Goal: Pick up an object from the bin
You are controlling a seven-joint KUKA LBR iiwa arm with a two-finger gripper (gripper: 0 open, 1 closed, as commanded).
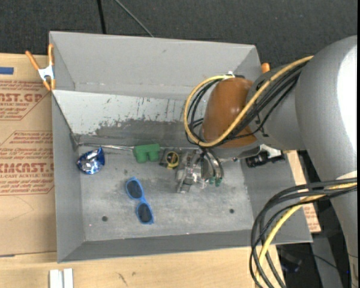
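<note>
Down near the bin floor [192, 224], right of its middle, the end effector [191, 177] shows as a cluster of small grey metal parts with a speck of green on its right side. Whether it is released or clenched cannot be told, since the parts blur together and the wrist above hides much of it. That wrist carries an orange cover [228, 110] ringed by black and yellow cables [288, 69], and the broad grey arm [330, 113] behind it hides the back part of the bin's right wall. Nothing can be made out in its grasp. Just to its left, against the foot of the back wall, lies a small yellow-and-black round thing [171, 159], too small to name. Beside that, further left, sits a green block [147, 153]. A pair of blue sunglasses [133, 189] lies on the floor to the lower left of the end effector, apart from it. A crumpled blue-and-silver wrapper [90, 161] rests well apart at the left wall. The grey metal bin [150, 59] has a scuffed, darkened back wall and stands on a light wooden surface [168, 272], with dark ground beyond its far rim.
</note>
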